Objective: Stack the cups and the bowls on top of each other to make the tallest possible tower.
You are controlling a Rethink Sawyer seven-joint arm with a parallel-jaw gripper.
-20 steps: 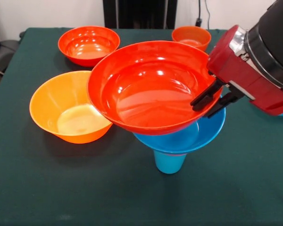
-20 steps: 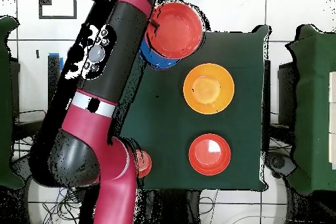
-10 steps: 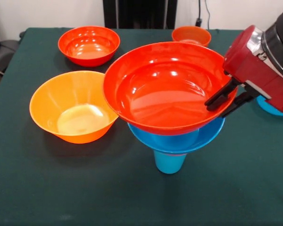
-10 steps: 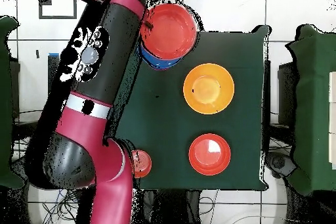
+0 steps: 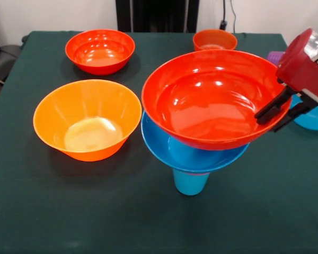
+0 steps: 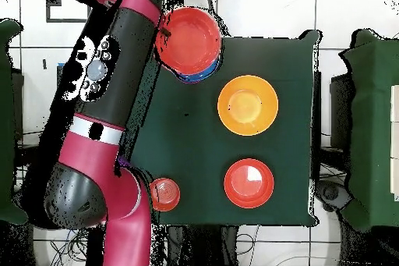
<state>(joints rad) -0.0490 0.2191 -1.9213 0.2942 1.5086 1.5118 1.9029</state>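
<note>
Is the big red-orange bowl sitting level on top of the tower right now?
No, the big red-orange bowl is tilted and offset to one side of the blue bowl below, with the claw gripping its rim.

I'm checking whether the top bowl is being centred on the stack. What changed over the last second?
The gripper, clamped on the rim of the large red-orange bowl, carried it rightward in the front view, over the large blue bowl. The blue cup, yellow-orange bowl and far bowls stayed put.
</note>
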